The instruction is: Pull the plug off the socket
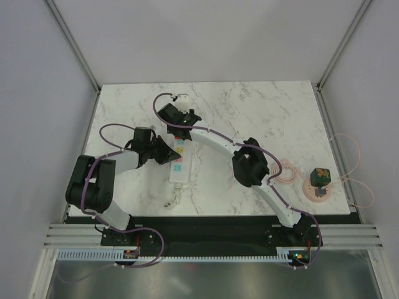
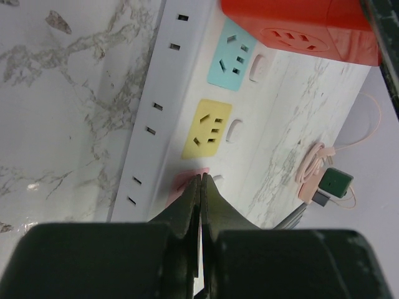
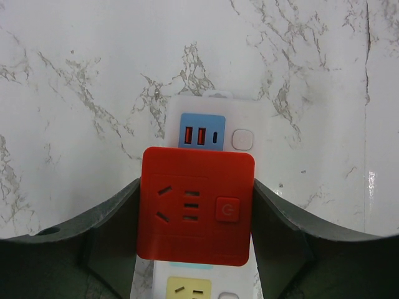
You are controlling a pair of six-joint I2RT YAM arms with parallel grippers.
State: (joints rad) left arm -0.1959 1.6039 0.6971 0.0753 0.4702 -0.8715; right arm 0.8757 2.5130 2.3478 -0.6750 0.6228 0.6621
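On the marble-veined white surface (image 1: 262, 112) | right claw (image 3: 195, 215) gripped the plug (image 3: 196, 187), a glossy red-orange square block, by both sides | plug sat over the socket (image 3: 249, 118), a long white plastic strip, just beside its blue outlet (image 3: 201, 129) | left claw (image 2: 201, 187) closed, tips at the pink outlet (image 2: 187, 177).

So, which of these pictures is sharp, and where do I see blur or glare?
Top external view: even, soft light, all sharp. Left wrist view: the socket is sharp, while the shut left hand, close to the lens, is dark and soft. Right wrist view: the plug is crisp; a small glare streak lies on the marble table at the right.
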